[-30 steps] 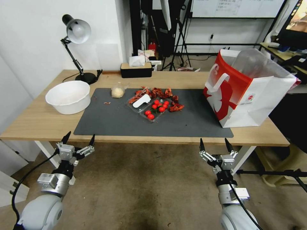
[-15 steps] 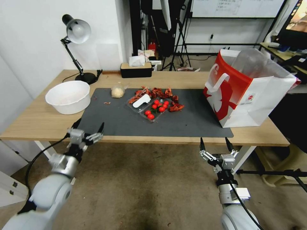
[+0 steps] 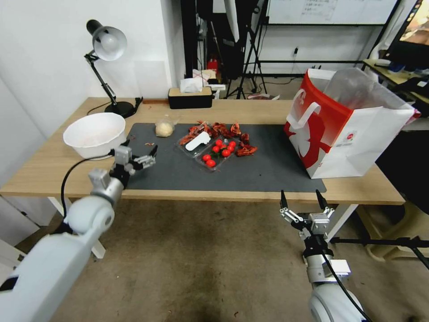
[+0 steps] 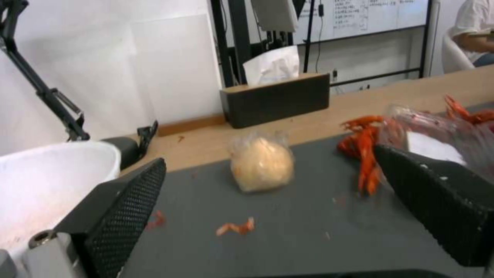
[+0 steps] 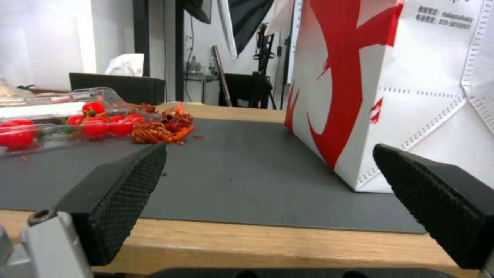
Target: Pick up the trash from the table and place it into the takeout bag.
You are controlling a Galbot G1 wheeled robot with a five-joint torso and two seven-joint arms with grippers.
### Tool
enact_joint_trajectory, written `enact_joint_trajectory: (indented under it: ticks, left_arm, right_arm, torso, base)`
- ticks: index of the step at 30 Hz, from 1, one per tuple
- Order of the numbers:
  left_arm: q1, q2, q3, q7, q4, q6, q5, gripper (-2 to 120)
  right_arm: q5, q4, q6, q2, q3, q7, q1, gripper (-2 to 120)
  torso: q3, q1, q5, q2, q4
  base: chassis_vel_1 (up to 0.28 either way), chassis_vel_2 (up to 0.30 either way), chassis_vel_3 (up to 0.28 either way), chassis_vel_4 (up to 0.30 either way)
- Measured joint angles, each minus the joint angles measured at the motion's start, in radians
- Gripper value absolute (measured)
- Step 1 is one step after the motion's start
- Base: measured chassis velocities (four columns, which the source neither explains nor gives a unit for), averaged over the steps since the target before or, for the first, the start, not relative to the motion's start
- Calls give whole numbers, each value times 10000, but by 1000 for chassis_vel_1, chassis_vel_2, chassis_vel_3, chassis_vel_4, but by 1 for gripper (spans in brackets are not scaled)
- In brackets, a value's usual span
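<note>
1. One arm has moved: my left pincer [image 3: 139, 157], which sat below the tabletop's [image 3: 53, 172] front edge a second ago, has come up over the front-left part of the grey mat [image 3: 268, 172], just beside the white bowl [image 3: 94, 134]. Its fingers are spread wide and hold nothing.
2. I read that as the start of the first pick. In the left wrist view the small bag with the beige lump [image 4: 261, 165] lies straight ahead between the fingers, so I judge it the likely target.
3. My right pincer [image 3: 303, 201] hangs parked below the front edge toward the right, also wide open and empty.
4. The count: one lump bag [image 3: 164, 129] near the mat's far-left corner; two clear trays [image 3: 206, 150] side by side at the mat's middle, one with a white piece, one with about nine red tomatoes; one loose heap of red shells [image 3: 225, 130] by them, too tangled to count.
5. One red-and-white takeout bag [image 3: 346, 123] stands open at the mat's right edge, well apart from the trash. I judge nothing bagged yet.
</note>
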Motion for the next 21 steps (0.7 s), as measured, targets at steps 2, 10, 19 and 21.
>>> enact_joint_trajectory:
  ticks: [2,10,19,21]
  left_arm:
    - [-463,133,237,3,295,98,-176,100]
    - [-1665,296,904,-4,977,388,-701,100]
    - [-4378,-47,3026,-326,2640,1075,-1696,100]
    - [-4585,-106,3234,-353,2804,1107,-1756,100]
  right_arm:
    - [0,-17,-7,-2,6,4,11,100]
    - [-1,-25,-45,-19,31,24,41,100]
    - [30,-24,-79,-48,169,55,22,100]
    - [34,-25,-79,-46,182,61,14,100]
  torso:
    - [0,0,1,0,1]
    - [0,0,2,0,1]
    - [-1,-2,2,0,0]
    - [-1,-2,-1,0,-1]
  base:
    - [0,0,0,0]
    - [0,0,0,0]
    - [0,0,0,0]
    - [0,0,0,0]
